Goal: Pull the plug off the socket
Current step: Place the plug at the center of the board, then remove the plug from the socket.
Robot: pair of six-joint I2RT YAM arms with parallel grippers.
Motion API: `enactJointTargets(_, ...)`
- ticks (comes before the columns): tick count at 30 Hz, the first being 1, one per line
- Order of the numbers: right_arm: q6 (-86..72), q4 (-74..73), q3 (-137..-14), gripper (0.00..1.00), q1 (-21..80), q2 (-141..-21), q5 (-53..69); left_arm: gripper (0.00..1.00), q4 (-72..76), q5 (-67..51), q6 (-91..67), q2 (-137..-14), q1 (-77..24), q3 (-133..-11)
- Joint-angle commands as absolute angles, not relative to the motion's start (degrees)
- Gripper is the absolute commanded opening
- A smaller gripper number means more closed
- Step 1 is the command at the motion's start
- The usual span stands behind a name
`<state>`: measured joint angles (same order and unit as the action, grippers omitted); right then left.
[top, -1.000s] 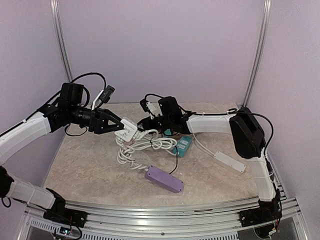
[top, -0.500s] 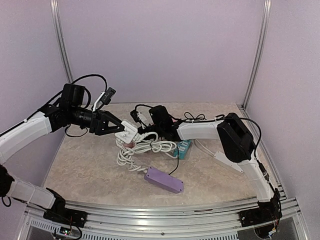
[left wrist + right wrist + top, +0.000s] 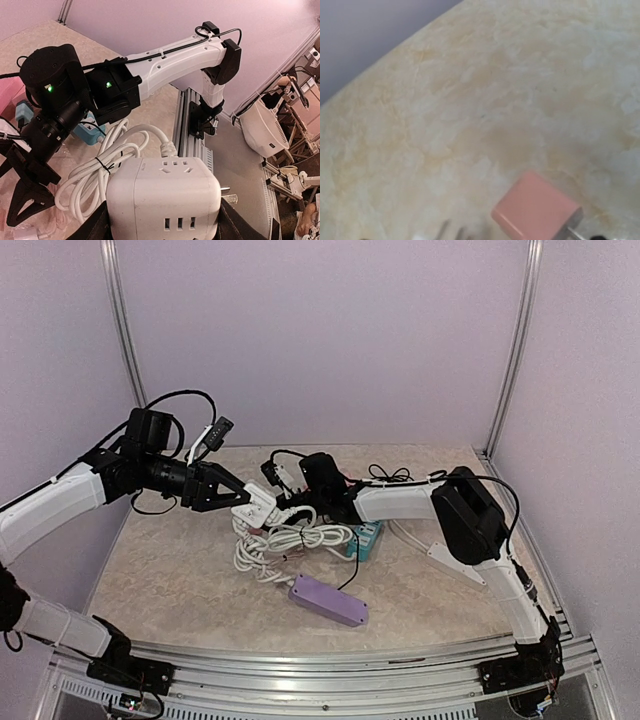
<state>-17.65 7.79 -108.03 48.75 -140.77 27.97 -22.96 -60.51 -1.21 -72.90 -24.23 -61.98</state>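
Left claw (image 3: 236, 500) clenched on white socket (image 3: 162, 200), right claw (image 3: 20, 192) spread wide, pink plug (image 3: 535, 207) lying on table (image 3: 470, 100)

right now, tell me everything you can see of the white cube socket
The white cube socket is glossy plastic with rounded edges, outlet slots on its top and near faces, none visibly occupied. A white cord leaves its far side into a coil bound by a black tie. The left gripper clamps its sides.
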Motion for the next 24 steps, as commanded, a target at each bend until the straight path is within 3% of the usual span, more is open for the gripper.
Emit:
enactJointTargets(1,-16.5,12.4,-105.2,0.96,49.0,-137.6,28.2,0.11,-19.9,-63.0,-0.8,-72.0,-24.6,-64.7)
enactJointTargets(10,-13.6,9.9,-102.9,0.98,47.4,-128.5,20.1,0.11,-19.8,-61.7,-0.6,-71.7,-24.6,-64.4)
enactJointTargets(24,-13.4,8.7,-81.2,0.97,44.5,-101.3,5.9,0.10,-18.8,-56.8,-2.5,-72.7,-24.2,-64.1)
